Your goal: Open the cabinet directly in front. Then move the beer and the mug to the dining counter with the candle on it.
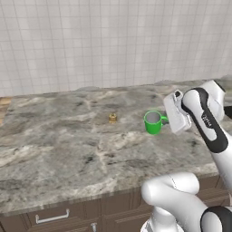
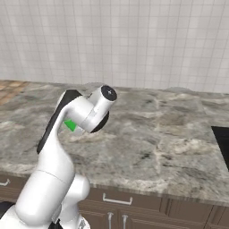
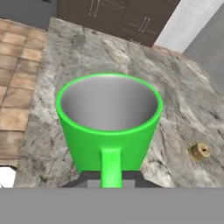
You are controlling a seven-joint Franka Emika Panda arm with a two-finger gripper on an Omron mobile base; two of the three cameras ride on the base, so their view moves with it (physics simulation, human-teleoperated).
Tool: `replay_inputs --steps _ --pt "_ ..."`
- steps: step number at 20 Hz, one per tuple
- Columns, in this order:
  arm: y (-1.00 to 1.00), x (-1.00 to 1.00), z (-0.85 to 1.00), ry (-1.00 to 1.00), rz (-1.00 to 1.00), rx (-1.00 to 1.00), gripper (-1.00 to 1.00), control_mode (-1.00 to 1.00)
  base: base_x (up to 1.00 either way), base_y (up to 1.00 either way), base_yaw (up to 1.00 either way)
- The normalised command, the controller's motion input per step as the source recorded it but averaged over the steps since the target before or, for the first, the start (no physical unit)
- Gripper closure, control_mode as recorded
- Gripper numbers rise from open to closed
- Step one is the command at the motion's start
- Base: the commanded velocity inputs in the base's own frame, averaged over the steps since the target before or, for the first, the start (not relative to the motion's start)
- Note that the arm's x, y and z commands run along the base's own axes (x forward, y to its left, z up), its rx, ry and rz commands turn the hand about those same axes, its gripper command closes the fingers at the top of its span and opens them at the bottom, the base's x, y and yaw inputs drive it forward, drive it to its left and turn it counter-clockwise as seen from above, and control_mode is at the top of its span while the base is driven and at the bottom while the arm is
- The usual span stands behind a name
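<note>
The bright green mug (image 1: 153,122) is held above the marbled dining counter (image 1: 68,145), its handle turned toward my hand. My gripper (image 1: 166,119) comes in from the right and is shut on that handle. In the hand view the mug (image 3: 109,118) is close up with its grey inside showing, and the handle runs down between the fingertips of the gripper (image 3: 110,181). The small tan candle (image 1: 113,118) sits on the counter a little left of the mug, apart from it; it is also the candle (image 3: 200,151) at the right of the hand view. A green sliver of the mug (image 2: 70,125) peeks out behind my arm. The beer and the cabinet are out of view.
A white tiled wall (image 1: 113,41) backs the counter. Dark brown drawers with silver handles (image 1: 52,216) run under its front edge. A black surface (image 2: 222,145) starts at the counter's right end. Tiled floor (image 3: 17,87) lies beyond the counter's far end, with dark brown fronts (image 3: 118,17) across it.
</note>
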Motion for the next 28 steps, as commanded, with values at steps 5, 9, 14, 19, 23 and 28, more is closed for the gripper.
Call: replay_inputs --steps 5,9,14,19,23,28 --pt "0.0 0.56 -0.35 0.0 -0.06 0.12 1.0 -1.0 0.0 0.0 0.0" --pt "0.0 0.54 -0.24 0.01 -0.05 0.09 1.0 -1.0 0.0 0.0 0.0" --pt "0.0 0.48 -0.13 0.0 -0.05 0.05 1.0 -1.0 0.0 0.0 0.0" --pt "0.0 0.23 -0.02 0.0 -0.05 0.0 1.0 -1.0 0.0 0.0 0.0" --pt "0.1 0.17 -0.12 0.0 -0.03 0.0 1.0 -1.0 0.0 0.0 0.0" --pt "0.23 0.23 -0.23 0.0 0.0 0.0 1.0 -1.0 0.0 0.0 0.0"
